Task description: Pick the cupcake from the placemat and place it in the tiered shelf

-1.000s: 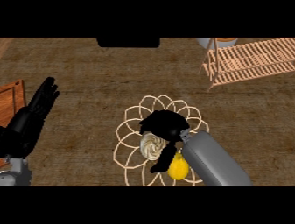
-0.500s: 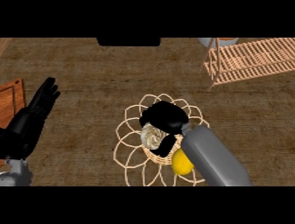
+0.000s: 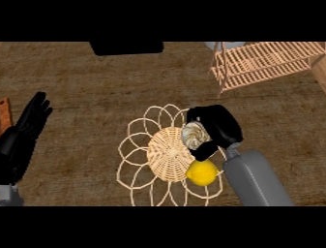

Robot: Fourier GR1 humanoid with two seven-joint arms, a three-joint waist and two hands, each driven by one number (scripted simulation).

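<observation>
My right hand (image 3: pixel 214 127) has shifted rightward across the placemat (image 3: pixel 167 156) over the last second, and its fingers and thumb are curled round the cupcake (image 3: pixel 192 136). The cupcake sits just left of my palm, over the right edge of the mat's woven centre; whether it has left the mat I cannot tell. I judge the grasp made and the carry beginning. The tiered shelf (image 3: pixel 265 62) stands well ahead and right of this hand. A yellow lemon (image 3: pixel 201 172) lies behind the hand, beside my forearm. My left hand (image 3: pixel 19 140) rests open at the far left. No brands, labels or writing are visible.
</observation>
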